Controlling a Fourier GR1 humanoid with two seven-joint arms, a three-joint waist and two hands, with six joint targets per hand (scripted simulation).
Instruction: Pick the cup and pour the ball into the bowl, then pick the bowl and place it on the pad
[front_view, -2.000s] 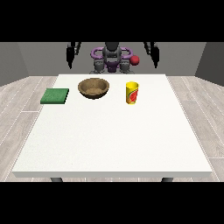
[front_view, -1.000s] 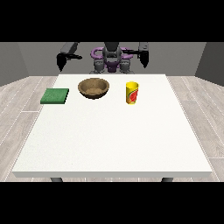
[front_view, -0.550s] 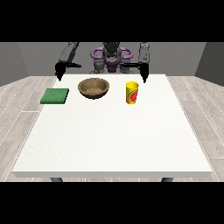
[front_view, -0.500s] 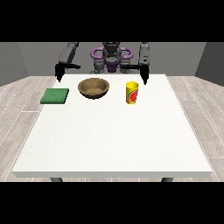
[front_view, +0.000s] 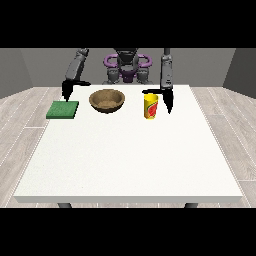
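Yellow with a red mark, the cup (front_view: 151, 106) stands upright on the white table (front_view: 130, 155), just right of the wooden bowl (front_view: 106, 100), with the green pad (front_view: 63, 109) on the bowl's far left. The hand at the view's right (front_view: 167, 99) hangs just beside the cup, fingers straight down, thumb out above the rim, grasping nothing; a careless close could topple the cup and spill the unseen ball. Farther back, the hand at the view's left (front_view: 67, 88) hovers above the pad, released.
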